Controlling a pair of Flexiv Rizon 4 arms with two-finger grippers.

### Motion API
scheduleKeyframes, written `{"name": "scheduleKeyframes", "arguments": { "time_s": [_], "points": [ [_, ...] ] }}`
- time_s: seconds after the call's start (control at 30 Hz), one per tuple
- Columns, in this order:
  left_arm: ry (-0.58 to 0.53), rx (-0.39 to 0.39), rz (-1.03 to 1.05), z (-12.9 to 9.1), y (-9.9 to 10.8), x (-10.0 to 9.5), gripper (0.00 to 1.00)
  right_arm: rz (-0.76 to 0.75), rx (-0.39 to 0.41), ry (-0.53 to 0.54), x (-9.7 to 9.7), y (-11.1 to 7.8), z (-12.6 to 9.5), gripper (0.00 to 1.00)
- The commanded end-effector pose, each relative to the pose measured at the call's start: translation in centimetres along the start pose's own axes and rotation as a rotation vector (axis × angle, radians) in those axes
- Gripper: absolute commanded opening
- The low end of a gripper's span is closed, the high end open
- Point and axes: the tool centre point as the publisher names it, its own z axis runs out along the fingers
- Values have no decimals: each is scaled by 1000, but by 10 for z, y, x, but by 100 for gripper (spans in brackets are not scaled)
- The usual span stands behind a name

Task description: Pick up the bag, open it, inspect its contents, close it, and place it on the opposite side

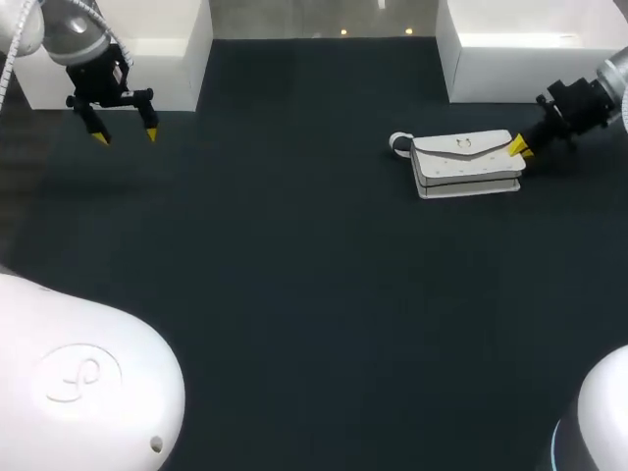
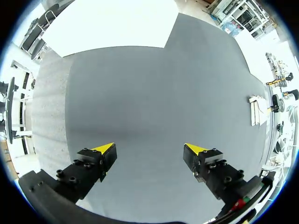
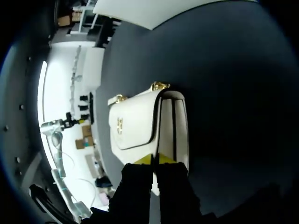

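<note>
A white flap bag (image 1: 466,165) with a gold clasp lies on the dark table at the right. A strap loop (image 1: 399,144) sticks out at its left end. My right gripper (image 1: 520,149) is at the bag's right end. In the right wrist view its yellow tips (image 3: 155,160) are pressed together on the near edge of the bag (image 3: 140,121), where flap and body meet. My left gripper (image 1: 125,136) hangs open over the table's far left corner, holding nothing. In the left wrist view the left gripper (image 2: 149,149) has only bare table between its fingers, with the bag (image 2: 256,110) far off to its right.
A white box (image 1: 167,59) stands at the back left, just behind my left gripper. Another white box (image 1: 530,49) stands at the back right, behind the bag. The dark table top (image 1: 294,275) stretches between the two arms.
</note>
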Motion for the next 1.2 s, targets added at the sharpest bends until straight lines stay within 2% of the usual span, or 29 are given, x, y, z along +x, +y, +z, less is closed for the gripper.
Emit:
{"name": "scheduleKeyframes", "arguments": {
  "time_s": [0.03,0.3,0.53,1.07,1.2],
  "points": [
    [5,11,-5,-1,3,-4,100,-5,56,46,-20,15,-30,0],
    [-6,15,-17,1,2,-10,100,-11,47,49,-43,39,-59,0],
    [-2,11,-19,2,0,-12,100,3,56,71,-55,55,-73,0],
    [-2,11,-19,2,0,-12,100,3,56,71,-55,55,-73,0],
    [-2,11,-19,2,0,-12,100,22,63,97,-67,69,-93,0]
  ]
}}
